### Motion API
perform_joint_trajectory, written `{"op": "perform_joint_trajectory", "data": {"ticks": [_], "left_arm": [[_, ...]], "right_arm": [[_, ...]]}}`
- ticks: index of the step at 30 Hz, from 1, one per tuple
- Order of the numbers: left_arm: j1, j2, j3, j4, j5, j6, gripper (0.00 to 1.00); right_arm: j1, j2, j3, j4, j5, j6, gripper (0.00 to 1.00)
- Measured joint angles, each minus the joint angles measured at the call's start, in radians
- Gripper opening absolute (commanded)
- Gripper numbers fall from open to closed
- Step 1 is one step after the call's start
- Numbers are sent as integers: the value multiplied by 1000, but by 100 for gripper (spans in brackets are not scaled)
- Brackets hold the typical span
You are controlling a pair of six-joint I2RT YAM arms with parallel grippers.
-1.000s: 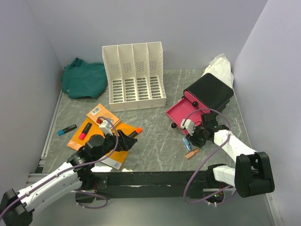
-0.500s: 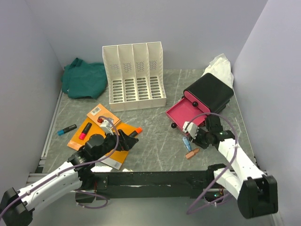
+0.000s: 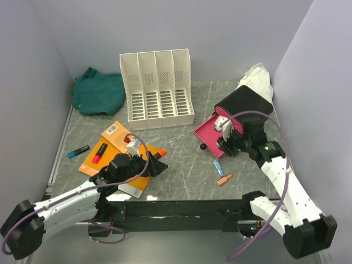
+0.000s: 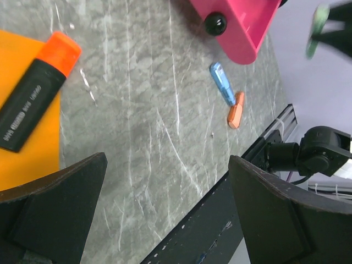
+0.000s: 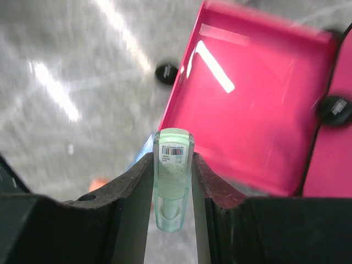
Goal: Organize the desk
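right gripper [image 5: 172, 158] clamped on pale green translucent tube [image 5: 172, 187], over glossy pink drawer [image 5: 247, 110] | left gripper [image 4: 168, 162] spread wide, left of drawer | veined stone-look desk [image 4: 143, 121] beneath drawer | white slotted 4-bay file rack [image 3: 158, 91] behind-left of drawer

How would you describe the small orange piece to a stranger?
Find the open pink plastic drawer at the right of the dark stone desk. Toward the arms lie two stubby pieces: the orange piece is nearer the desk's edge than the light blue piece.
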Motion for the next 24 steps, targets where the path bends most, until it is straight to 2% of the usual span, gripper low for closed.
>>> {"op": "perform_joint_trajectory", "data": {"ticks": [3, 5, 6, 7, 9, 10, 12, 13, 17, 20, 24], "left_arm": [[-24, 54, 1, 27, -2, -27, 99], [-54, 90, 1, 47, -11, -46, 99], [-68, 106, 1, 57, -16, -58, 100], [-87, 122, 1, 64, -23, -72, 99], [-118, 151, 2, 81, -39, -95, 99], [-130, 163, 2, 90, -44, -105, 99], [-154, 190, 2, 110, -57, -128, 99], [-162, 202, 2, 116, -61, -135, 99], [-185, 240, 11, 127, -85, -159, 99], [-196, 274, 32, 131, -103, -171, 100], [-208, 308, 56, 140, -119, -179, 99]], "right_arm": [[54, 92, 55, 95, 61, 123, 2], [77, 185, 84, 156, 133, 196, 8], [86, 226, 92, 182, 169, 226, 12], [93, 261, 95, 205, 204, 253, 21], [103, 307, 95, 230, 261, 285, 30], [108, 325, 95, 237, 283, 300, 42], [116, 345, 95, 248, 309, 318, 48], [119, 347, 95, 251, 317, 325, 55], [124, 334, 95, 250, 318, 328, 66], [124, 297, 94, 232, 296, 311, 68], [124, 207, 92, 145, 182, 211, 68]]}}
